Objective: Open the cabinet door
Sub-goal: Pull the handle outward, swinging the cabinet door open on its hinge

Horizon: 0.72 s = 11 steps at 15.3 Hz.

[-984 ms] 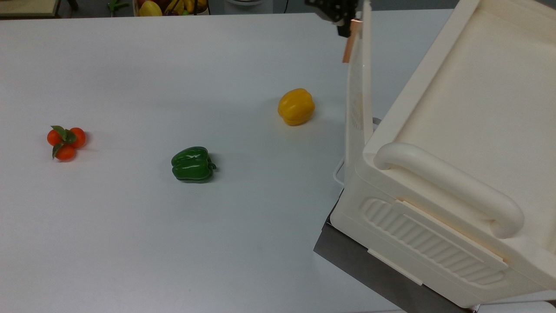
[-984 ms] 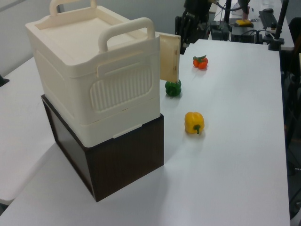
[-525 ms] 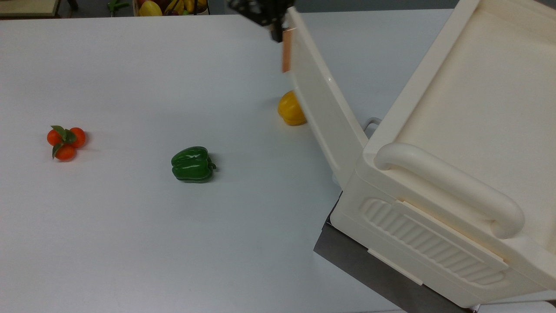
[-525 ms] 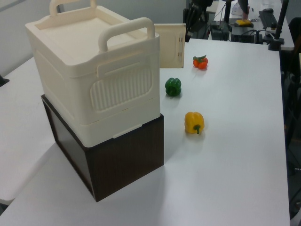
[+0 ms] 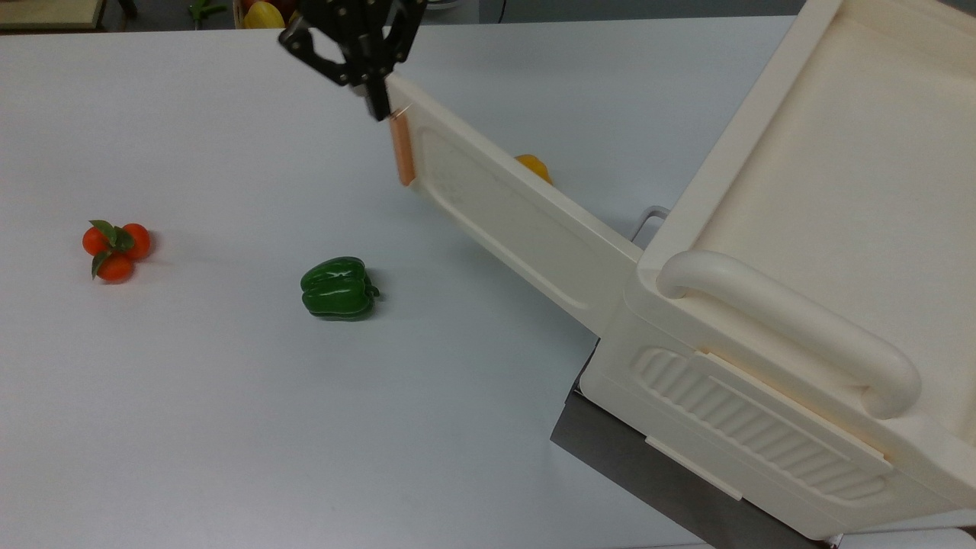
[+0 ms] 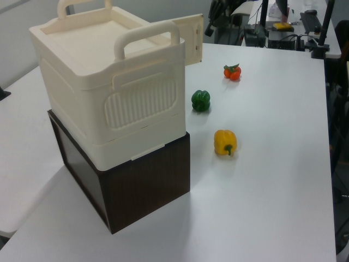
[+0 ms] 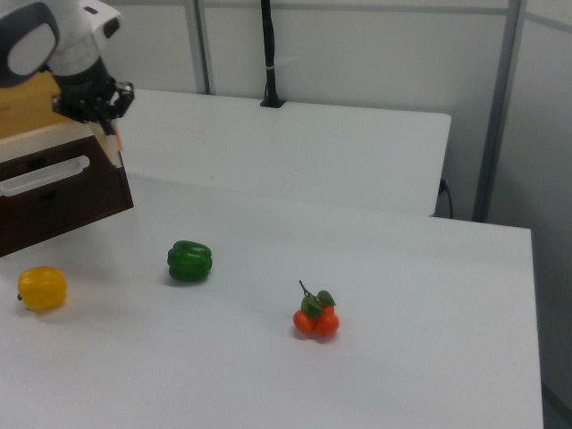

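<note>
I am holding my gripper (image 5: pixel 379 107) at the free end of the cabinet door (image 5: pixel 511 217), my fingers clenched on the top of its copper handle (image 5: pixel 402 150). In the top view the door is standing wide open, reaching from the cream cabinet (image 5: pixel 801 305) toward about 10 o'clock, with its recessed face showing and the handle running along the far edge. In the left view the door (image 6: pixel 192 39) is sticking out from behind the cabinet (image 6: pixel 109 87) toward 3 o'clock, and my gripper (image 6: pixel 211 22) is sitting just past its edge. In the right view my gripper (image 7: pixel 112 125) is pointing down at the door's edge.

On the white table (image 5: pixel 229 381), the green pepper (image 5: pixel 338 287) is lying at about 7 o'clock from the handle, well apart from it. The tomatoes (image 5: pixel 114 245) are lying farther out toward 9 o'clock. The yellow pepper (image 5: pixel 534 165) is peeking over the door's top edge, mostly hidden behind it. The cabinet is resting on a dark box (image 6: pixel 136 188).
</note>
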Available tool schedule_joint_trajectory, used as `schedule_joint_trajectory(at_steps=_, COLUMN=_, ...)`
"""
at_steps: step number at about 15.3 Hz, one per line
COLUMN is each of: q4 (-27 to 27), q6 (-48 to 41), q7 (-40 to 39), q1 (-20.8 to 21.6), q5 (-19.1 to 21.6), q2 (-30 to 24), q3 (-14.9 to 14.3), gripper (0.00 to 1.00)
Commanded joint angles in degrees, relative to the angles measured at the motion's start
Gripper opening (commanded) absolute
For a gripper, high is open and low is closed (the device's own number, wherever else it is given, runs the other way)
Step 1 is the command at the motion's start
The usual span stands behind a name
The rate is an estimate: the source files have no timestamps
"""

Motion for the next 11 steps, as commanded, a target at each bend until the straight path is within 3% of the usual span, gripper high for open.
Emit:
schedule_joint_trajectory(at_steps=1, q4=-0.7, q6=1.06, q7=-0.5, q1=-0.46, q5=1.29, q2=-0.71, q3=-2.81, gripper=0.47)
schedule_joint_trajectory(at_steps=3, q4=-0.53, q6=-5.85, q7=-0.5, q1=-0.37, q5=1.2, q2=-1.16, q3=-5.36, gripper=0.81)
schedule_joint_trajectory(at_steps=5, q4=-0.53, q6=-10.88, q7=-0.41, q1=0.24, q5=1.2, q2=-2.64, q3=-8.43, gripper=1.0)
schedule_joint_trajectory(at_steps=9, q4=-0.53, q6=-22.22, q7=1.51, q1=0.86, q5=1.02, q2=-5.98, q3=-10.64, gripper=1.0)
schedule_joint_trajectory(at_steps=11, q4=-0.53, q6=-26.0, q7=8.85, q1=2.08, q5=0.41, q2=-7.57, q3=-11.08, gripper=1.0)
